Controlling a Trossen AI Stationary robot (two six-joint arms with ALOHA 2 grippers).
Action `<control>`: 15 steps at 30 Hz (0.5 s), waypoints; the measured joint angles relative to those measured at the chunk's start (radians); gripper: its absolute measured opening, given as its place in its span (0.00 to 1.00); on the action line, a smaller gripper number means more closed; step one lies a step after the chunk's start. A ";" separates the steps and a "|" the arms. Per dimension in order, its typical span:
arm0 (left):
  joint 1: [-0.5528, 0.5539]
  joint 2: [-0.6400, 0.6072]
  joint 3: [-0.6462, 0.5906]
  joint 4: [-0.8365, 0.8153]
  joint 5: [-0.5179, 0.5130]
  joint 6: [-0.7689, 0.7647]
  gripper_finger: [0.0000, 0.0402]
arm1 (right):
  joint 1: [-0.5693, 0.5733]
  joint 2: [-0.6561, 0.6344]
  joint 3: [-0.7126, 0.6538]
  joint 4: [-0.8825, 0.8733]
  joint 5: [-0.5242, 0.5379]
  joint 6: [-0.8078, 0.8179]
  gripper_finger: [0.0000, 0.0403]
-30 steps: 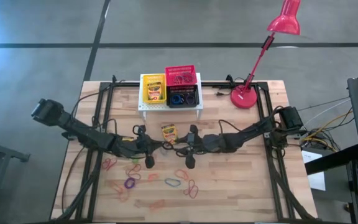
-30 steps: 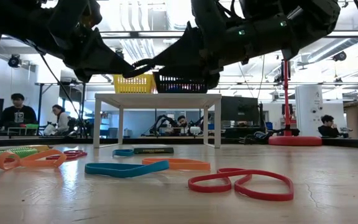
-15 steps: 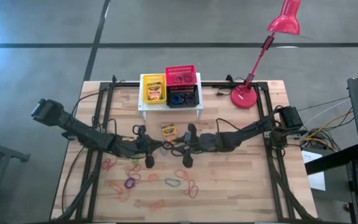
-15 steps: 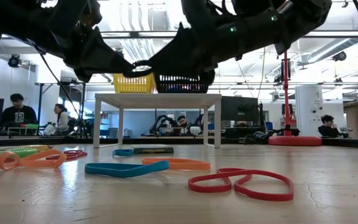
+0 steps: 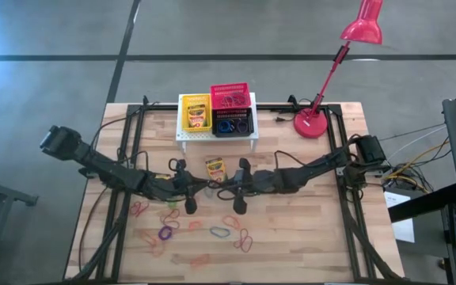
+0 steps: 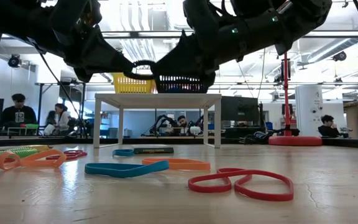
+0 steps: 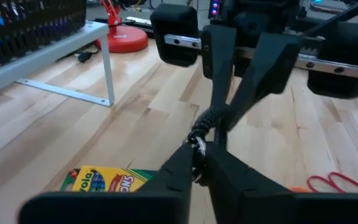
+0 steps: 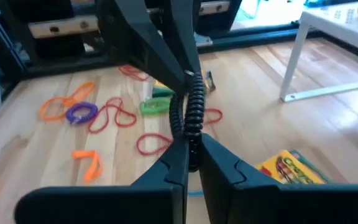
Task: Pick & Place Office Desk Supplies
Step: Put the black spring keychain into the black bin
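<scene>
**Two grippers share a black coil above the table**

Over the wooden table (image 5: 307, 229), a black coiled loop (image 8: 193, 111) hangs pinched between the left gripper (image 7: 197, 154) and the right gripper (image 8: 191, 158), both clamped on it. A crayon box (image 5: 214, 167) lies just beside them. The yellow basket (image 5: 195, 114) holds another box; loops fill the red basket (image 5: 229, 96).

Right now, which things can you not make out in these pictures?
- Crayon box on the table: left wrist view, partly hidden behind the left claw.
- Black coiled band held by both claws: high view, too small.
- Black basket contents: high view, too small.
- Right claw fingertips: low view, dark silhouette.
</scene>
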 joint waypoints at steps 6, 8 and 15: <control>0.000 0.001 -0.011 -0.010 0.034 -0.008 0.32 | -0.007 -0.150 0.012 -0.206 0.075 -0.021 0.05; 0.000 0.001 -0.012 -0.018 0.036 -0.009 0.37 | -0.015 -0.217 0.037 -0.317 0.125 -0.051 0.05; 0.000 0.002 -0.012 -0.021 0.037 -0.038 0.43 | -0.134 -0.348 0.177 -0.578 0.168 -0.145 0.05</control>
